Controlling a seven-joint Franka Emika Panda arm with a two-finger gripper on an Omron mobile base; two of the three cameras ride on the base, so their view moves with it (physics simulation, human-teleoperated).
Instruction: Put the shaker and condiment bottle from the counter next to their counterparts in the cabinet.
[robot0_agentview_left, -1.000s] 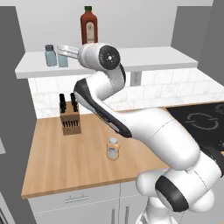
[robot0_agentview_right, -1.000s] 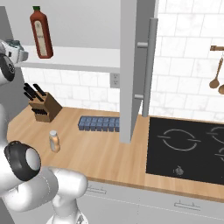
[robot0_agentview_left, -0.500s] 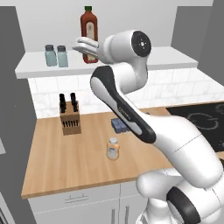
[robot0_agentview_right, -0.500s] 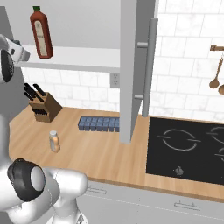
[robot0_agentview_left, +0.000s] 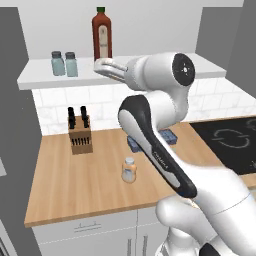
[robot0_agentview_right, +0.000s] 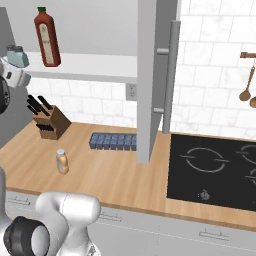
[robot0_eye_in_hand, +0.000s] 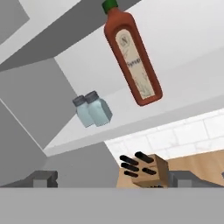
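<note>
Two shakers on the shelf, one orange bottle on the bench.

Left base view: the pincer is hanging with its fingers apart and holding nothing, just in front of the white cabinet shelf. Two pale teal glass shakers with dark caps are standing touching on that shelf, left of the tall red sauce bottle with its green cap. One squat orange condiment bottle is sitting on the light wooden bench, right of the wooden knife block.

Right base view: a black hob is lying in the bench, and a blue ridged tray is resting right of the knife block, below white wall tiles.

Hand view: the shakers are showing down-left of the sauce bottle, both against the plain grey back wall.
</note>
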